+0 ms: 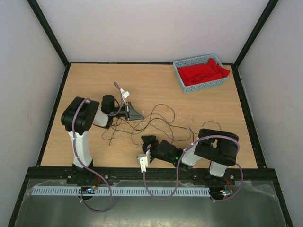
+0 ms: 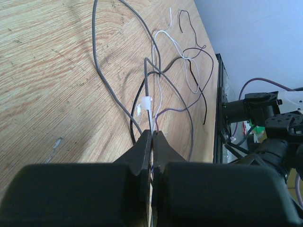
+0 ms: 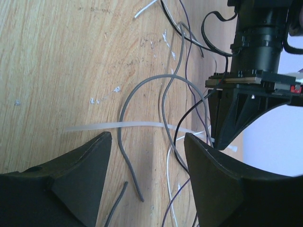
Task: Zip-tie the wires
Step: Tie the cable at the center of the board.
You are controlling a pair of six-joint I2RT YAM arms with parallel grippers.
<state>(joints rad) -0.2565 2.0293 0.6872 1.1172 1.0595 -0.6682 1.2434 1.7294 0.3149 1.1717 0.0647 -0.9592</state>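
Thin dark wires (image 1: 161,116) lie in loose loops in the middle of the wooden table. My left gripper (image 1: 139,115) points right into them and is shut. In the left wrist view its fingers (image 2: 154,134) meet on the zip tie, whose white head (image 2: 147,102) sits just beyond the tips, with wires (image 2: 189,71) curling behind. My right gripper (image 3: 147,139) is open and sits low over the table. The pale zip tie strip (image 3: 118,125) lies across just past its fingertips, running right to the left gripper (image 3: 220,144). Grey and dark wires (image 3: 163,101) cross over the strip.
A blue basket (image 1: 185,86) holding a red cloth (image 1: 201,73) stands at the back right. The black frame rail (image 1: 151,172) runs along the near edge. Small white specks (image 3: 94,100) dot the wood. The right arm (image 2: 270,123) shows at the right of the left wrist view.
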